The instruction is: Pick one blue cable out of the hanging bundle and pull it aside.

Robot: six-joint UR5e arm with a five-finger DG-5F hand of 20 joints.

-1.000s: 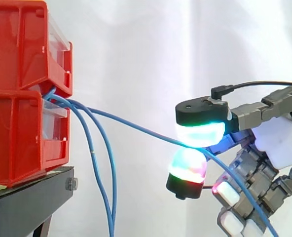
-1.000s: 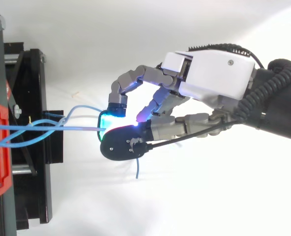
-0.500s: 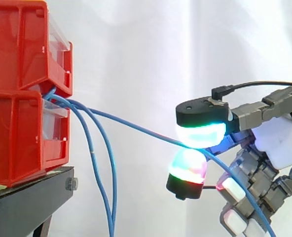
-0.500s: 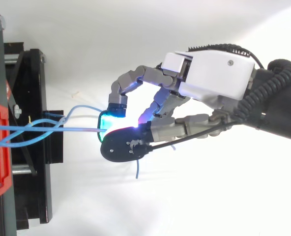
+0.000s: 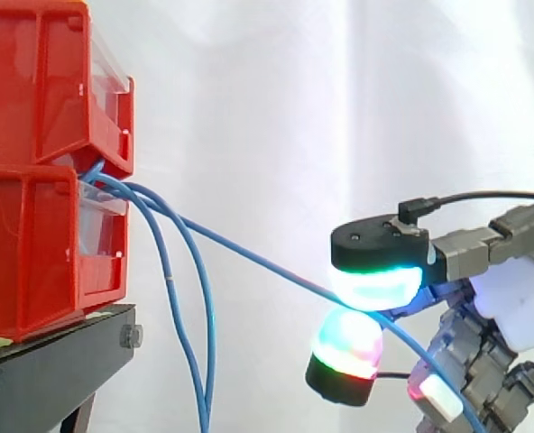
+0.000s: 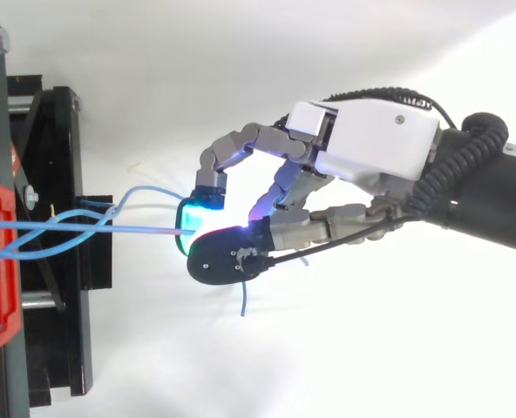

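I find the hand [image 6: 363, 152] pinching one blue cable [image 5: 249, 255] between two pads, taut from the red bins [image 5: 41, 225], clear of the hanging bundle [image 5: 210, 334]. Step: pulling down. Next needs a steady, slip-free outward pull.

Bright even light; white curtain [image 5: 294, 108] washed out; glare around glowing pads [image 6: 191, 219].

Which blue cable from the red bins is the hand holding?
The taut cable slanting from the red bins to the hand, pinched between its pads; the other two cables hang down slack.
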